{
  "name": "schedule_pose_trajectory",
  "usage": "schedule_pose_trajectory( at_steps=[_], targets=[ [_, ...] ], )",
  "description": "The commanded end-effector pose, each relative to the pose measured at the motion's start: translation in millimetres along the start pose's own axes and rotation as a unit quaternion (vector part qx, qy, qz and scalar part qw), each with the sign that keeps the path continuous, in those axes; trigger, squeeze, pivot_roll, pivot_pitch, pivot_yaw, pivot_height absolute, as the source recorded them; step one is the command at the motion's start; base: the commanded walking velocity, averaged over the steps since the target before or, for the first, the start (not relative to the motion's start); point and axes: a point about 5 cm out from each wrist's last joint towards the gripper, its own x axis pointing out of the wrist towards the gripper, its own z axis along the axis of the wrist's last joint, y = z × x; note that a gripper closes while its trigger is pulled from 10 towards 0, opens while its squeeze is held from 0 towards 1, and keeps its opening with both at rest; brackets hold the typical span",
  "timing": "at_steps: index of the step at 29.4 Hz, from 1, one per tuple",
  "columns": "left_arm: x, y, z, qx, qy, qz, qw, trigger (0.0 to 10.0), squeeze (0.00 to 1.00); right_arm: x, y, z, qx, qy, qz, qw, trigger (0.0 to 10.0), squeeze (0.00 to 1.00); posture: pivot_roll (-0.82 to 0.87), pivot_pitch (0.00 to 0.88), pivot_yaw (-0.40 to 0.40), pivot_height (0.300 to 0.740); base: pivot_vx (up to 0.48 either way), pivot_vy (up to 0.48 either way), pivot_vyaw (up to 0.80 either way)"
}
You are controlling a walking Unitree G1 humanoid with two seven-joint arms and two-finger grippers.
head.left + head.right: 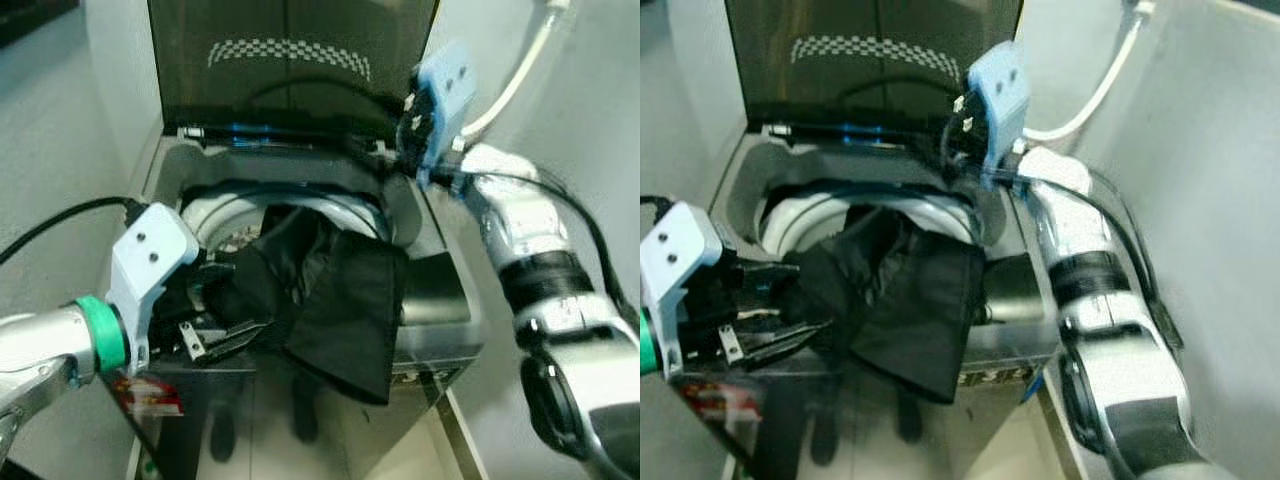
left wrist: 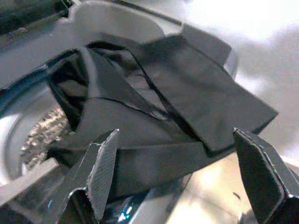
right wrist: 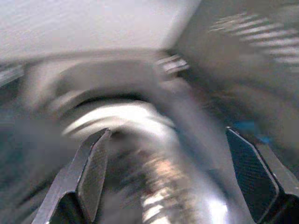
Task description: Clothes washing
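Observation:
A top-loading washing machine (image 1: 168,170) stands before me with its dark lid (image 1: 290,60) raised. A black garment (image 1: 340,300) lies half inside the drum (image 1: 222,222) and hangs out over the front rim. My left gripper (image 1: 215,335) is at the machine's front left, right beside the garment. It is open, and in the left wrist view the garment (image 2: 187,93) lies ahead of its fingertips (image 2: 105,149), not between them. My right gripper (image 1: 408,135) hovers over the machine's back right corner. It is open and holds nothing, and its wrist view is blurred around the drum rim (image 3: 117,116).
A white hose (image 1: 520,70) runs up the wall behind the right arm. Grey walls close in on the left (image 1: 50,120) and on the right (image 1: 1220,150). A black cable (image 1: 60,218) trails from the left wrist. The machine's front carries a red label (image 1: 150,395).

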Motion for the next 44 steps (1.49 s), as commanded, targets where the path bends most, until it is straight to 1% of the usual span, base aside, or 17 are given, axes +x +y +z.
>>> schedule_pose_trajectory(
  at_steps=[1,3,5,8,10,12,16,18,21,29,30,31,32,33,35,38,44],
  targets=[
    [-4.8,-2.5,6.1,0.003,-0.013,0.0,1.0,10.0,0.0,-2.9,5.6,-0.1,-0.006,0.008,0.04,0.999,10.0,1.0,0.08,0.08,-0.041,0.74,0.0,0.0,0.0],
    [-10.2,-14.4,10.7,-0.036,-0.046,-0.05,0.997,10.0,0.0,-7.8,14.7,-9.3,-0.002,0.021,0.067,0.998,10.0,1.0,0.08,0.083,-0.06,0.74,0.0,0.0,0.0],
    [-11.4,-23.1,7.6,-0.047,-0.038,-0.083,0.995,10.0,0.0,-8.9,16.0,-11.8,0.0,0.024,0.066,0.998,10.0,1.0,0.08,0.082,-0.06,0.74,0.0,0.0,0.0],
    [-7.5,-37.4,-12.4,-0.047,0.03,-0.118,0.991,10.0,0.0,-9.5,17.9,-15.3,0.001,0.029,0.067,0.997,10.0,1.0,0.08,0.08,-0.061,0.74,0.0,0.0,0.0],
    [-4.0,-42.1,-19.2,-0.048,0.048,-0.125,0.99,10.0,0.0,-10.1,19.8,-16.1,0.002,0.03,0.078,0.996,10.0,1.0,0.07,0.08,-0.06,0.74,0.0,0.0,0.0],
    [-4.0,-42.1,-19.2,-0.048,0.048,-0.125,0.99,10.0,0.0,-10.1,19.8,-16.1,0.002,0.03,0.078,0.996,10.0,1.0,0.07,0.08,-0.06,0.74,0.0,0.0,0.0],
    [1.1,-48.6,-23.7,-0.053,0.056,-0.139,0.987,10.0,0.0,-22.2,30.2,-16.9,0.019,0.034,0.148,0.988,10.0,1.0,0.07,0.078,-0.062,0.74,0.0,0.0,0.0],
    [0.8,-49.2,-26.2,-0.058,0.064,-0.136,0.987,10.0,0.0,-37.4,44.6,-18.0,0.047,0.049,0.23,0.971,10.0,1.0,0.06,0.077,-0.063,0.74,0.0,0.0,0.0],
    [-1.2,-48.6,-26.3,-0.065,0.069,-0.13,0.987,10.0,0.0,-45.4,56.3,-22.7,0.044,0.069,0.269,0.96,10.0,1.0,0.06,0.073,-0.065,0.74,0.0,0.0,0.0],
    [-3.3,-48.3,-25.4,-0.061,0.067,-0.128,0.988,10.0,0.0,-38.5,75.8,-31.9,0.004,0.089,0.29,0.953,10.0,1.0,0.06,0.066,-0.067,0.74,0.0,0.0,0.0],
    [-2.9,-46.7,-25.6,-0.057,0.066,-0.122,0.989,10.0,0.0,-29.2,80.2,-37.7,-0.04,0.1,0.271,0.956,10.0,0.51,0.06,0.064,-0.068,0.74,0.0,0.0,0.0],
    [-2.9,-46.7,-25.6,-0.057,0.066,-0.122,0.989,10.0,0.0,-29.2,80.2,-37.7,-0.04,0.1,0.271,0.956,10.0,0.51,0.06,0.064,-0.068,0.74,0.0,0.0,0.0],
    [-2.5,-45.5,-25.4,-0.055,0.065,-0.117,0.989,10.0,0.0,-19.3,82.7,-41.7,-0.081,0.11,0.247,0.959,10.0,0.0,0.06,0.063,-0.068,0.74,0.0,0.0,0.0],
    [-2.1,-44.4,-24.9,-0.053,0.063,-0.113,0.99,10.0,0.0,-8.5,83.1,-42.8,-0.115,0.107,0.215,0.964,10.0,0.0,0.06,0.064,-0.068,0.74,0.0,0.0,0.0],
    [-2.1,-44.4,-24.9,-0.053,0.063,-0.113,0.99,10.0,0.0,-8.5,83.1,-42.8,-0.115,0.107,0.215,0.964,10.0,0.0,0.06,0.064,-0.068,0.74,0.0,0.0,0.0],
    [-1.8,-43.3,-24.1,-0.051,0.061,-0.107,0.991,10.0,0.0,8.3,79.8,-36.1,-0.154,0.082,0.149,0.973,10.0,0.0,0.06,0.064,-0.071,0.74,0.0,0.0,0.0],
    [-1.7,-41.7,-23.0,-0.049,0.06,-0.098,0.992,10.0,0.0,22.4,65.3,-21.2,-0.182,0.044,0.05,0.981,10.0,0.0,0.07,0.066,-0.073,0.74,0.0,0.0,0.0]
  ],
)
